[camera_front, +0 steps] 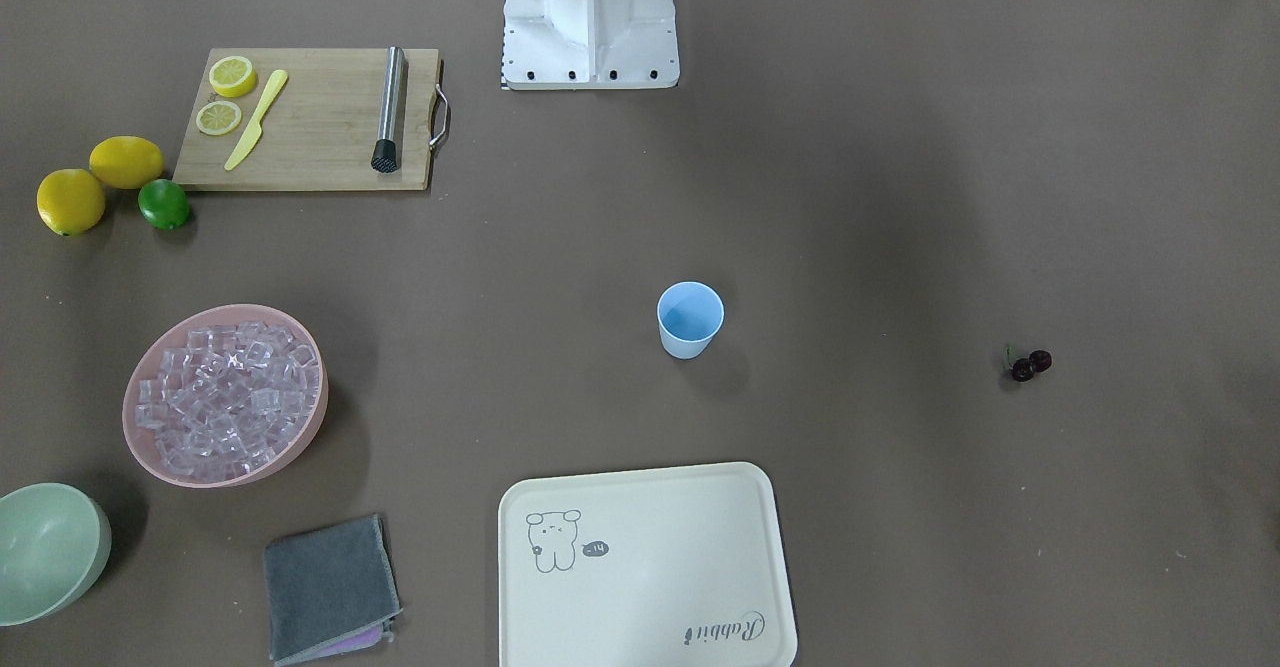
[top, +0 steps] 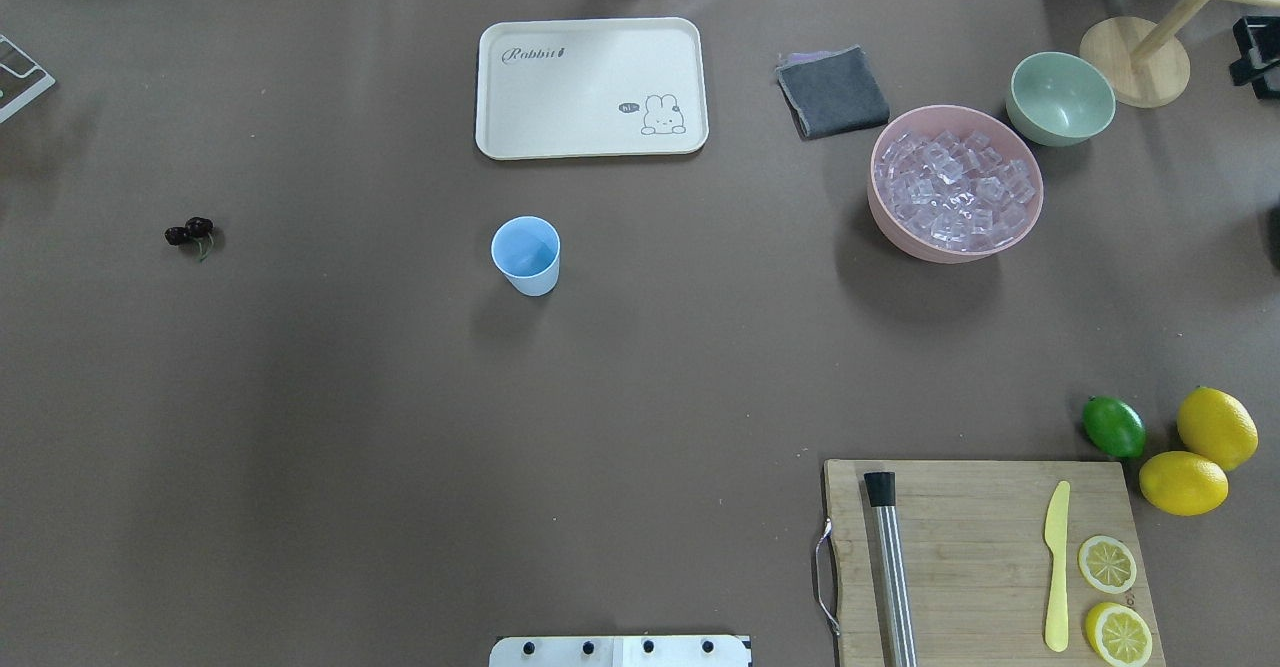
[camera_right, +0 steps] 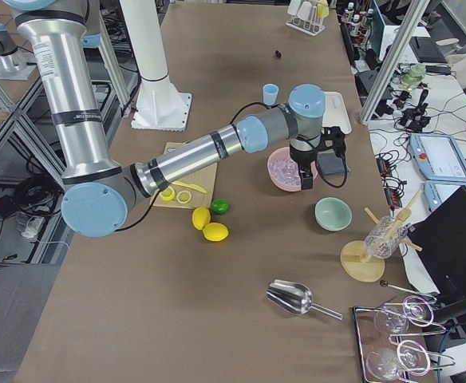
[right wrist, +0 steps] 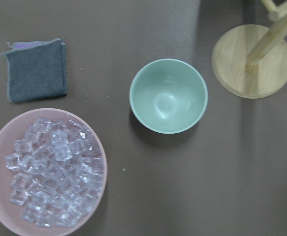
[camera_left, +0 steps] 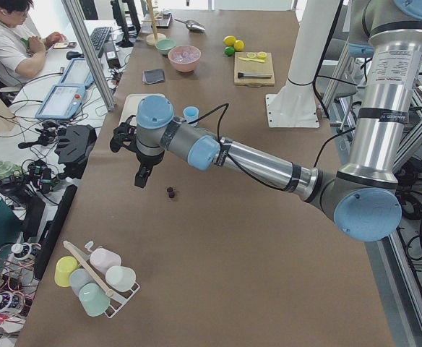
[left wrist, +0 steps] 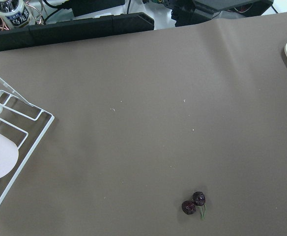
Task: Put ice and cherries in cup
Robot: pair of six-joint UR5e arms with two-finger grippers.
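Note:
The light-blue cup stands upright and empty mid-table; it also shows in the front view. The dark cherries lie on the table far to the cup's left, and show low in the left wrist view. The ice fills a pink bowl at the back right and shows in the right wrist view. My left gripper hangs above the table near the cherries. My right gripper hangs over the ice bowl's edge. Both are open.
A cream tray lies behind the cup. A grey cloth, a pale green bowl and a wooden stand sit near the ice bowl. A cutting board with muddler, knife and lemon slices, a lime and lemons are front right.

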